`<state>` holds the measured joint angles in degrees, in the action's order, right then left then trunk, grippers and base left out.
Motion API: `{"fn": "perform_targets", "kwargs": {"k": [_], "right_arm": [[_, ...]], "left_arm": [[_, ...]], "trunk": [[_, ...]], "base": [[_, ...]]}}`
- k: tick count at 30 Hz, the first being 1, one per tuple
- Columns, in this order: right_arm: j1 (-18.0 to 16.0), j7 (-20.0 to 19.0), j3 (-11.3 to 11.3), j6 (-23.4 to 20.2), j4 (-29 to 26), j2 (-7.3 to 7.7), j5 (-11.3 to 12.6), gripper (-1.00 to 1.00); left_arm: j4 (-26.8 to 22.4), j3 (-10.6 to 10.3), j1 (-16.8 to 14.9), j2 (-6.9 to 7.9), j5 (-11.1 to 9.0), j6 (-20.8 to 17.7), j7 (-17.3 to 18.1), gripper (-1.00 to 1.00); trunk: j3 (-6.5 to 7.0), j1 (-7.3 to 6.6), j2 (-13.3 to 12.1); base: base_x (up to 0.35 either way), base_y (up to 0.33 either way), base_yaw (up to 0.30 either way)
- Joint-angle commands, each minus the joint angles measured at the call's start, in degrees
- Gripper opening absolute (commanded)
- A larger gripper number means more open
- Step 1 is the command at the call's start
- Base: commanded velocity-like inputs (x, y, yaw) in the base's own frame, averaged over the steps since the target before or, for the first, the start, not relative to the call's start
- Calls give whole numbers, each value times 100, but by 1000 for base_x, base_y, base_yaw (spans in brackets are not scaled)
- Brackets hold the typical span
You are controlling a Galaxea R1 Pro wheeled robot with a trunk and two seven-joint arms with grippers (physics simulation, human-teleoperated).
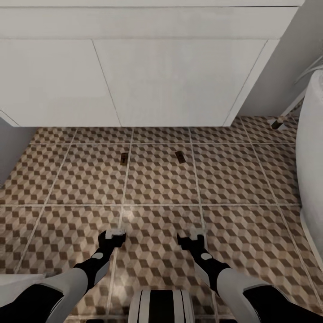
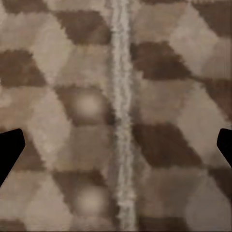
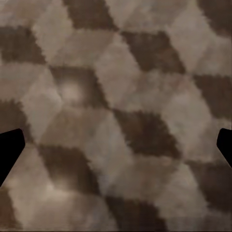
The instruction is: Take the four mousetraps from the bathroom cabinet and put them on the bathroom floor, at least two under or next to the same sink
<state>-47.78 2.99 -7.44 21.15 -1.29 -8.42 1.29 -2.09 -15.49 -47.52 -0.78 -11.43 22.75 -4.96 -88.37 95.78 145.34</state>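
Two mousetraps (image 1: 124,158) (image 1: 180,156) lie ahead of both arms, near the vanity (image 1: 134,80). Left gripper (image 1: 113,236) and right gripper (image 1: 192,238) hang released, empty, over tile.

Room inventory, head view: white vanity front (image 1: 134,76) with two flat doors, hung above the floor against a pale grey wall (image 1: 287,58). White curved fixture (image 1: 312,157) at the right edge, possibly a bathtub. Soft, even light, faint sheen on tiles.
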Motion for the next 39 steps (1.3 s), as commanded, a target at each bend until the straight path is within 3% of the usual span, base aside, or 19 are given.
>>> {"fn": "perform_targets", "kwargs": {"k": [1, 19, 39], "right_arm": [[-3, 48, -47, 17, 6, -2, 12, 100], [-3, 95, -55, -50, 15, 3, 15, 100], [-3, 102, -60, -67, 24, -22, 24, 100]], "left_arm": [[6, -51, -3, -1, -44, 19, -21, 100], [7, -52, -3, -3, -40, 15, -15, 100], [7, -59, -3, -18, -35, 10, -12, 100]], "trunk": [[-3, -3, 1], [-3, -3, 1], [-3, -3, 1]], "base": [[-176, 0, 0], [-164, 0, 0], [-19, 0, 0]]}}
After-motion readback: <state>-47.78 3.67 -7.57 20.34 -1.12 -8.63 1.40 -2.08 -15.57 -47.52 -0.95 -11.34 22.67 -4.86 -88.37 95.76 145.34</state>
